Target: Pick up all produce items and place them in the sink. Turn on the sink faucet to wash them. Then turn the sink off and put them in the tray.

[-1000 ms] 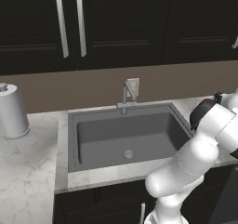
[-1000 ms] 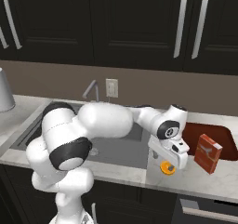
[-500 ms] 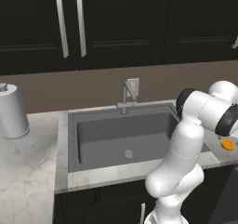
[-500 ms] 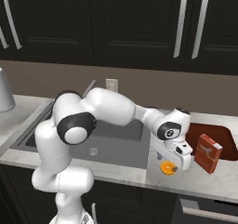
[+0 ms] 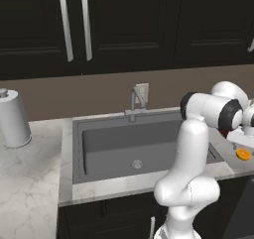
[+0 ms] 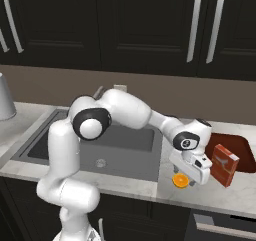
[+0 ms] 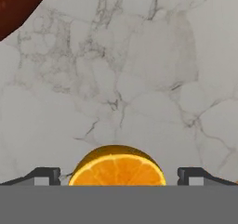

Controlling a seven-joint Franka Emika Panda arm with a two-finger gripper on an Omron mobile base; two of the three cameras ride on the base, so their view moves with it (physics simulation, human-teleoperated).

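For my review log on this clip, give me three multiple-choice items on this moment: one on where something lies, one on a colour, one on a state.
1. Where does the orange half lie?
A. In the sink
B. On the marble counter between sink and tray
C. In the tray

2. What colour is the tray?
A. Dark red
B. White
C. Green

3. How do the fingers stand?
A. Shut on the orange half
B. Shut on nothing
C. Open, one on each side of the orange half

Key: 1 B, as the right base view shows it on the counter right of the sink; 2 A, its floor is dark red; 3 C, as the hand view shows a gap beside each tip.
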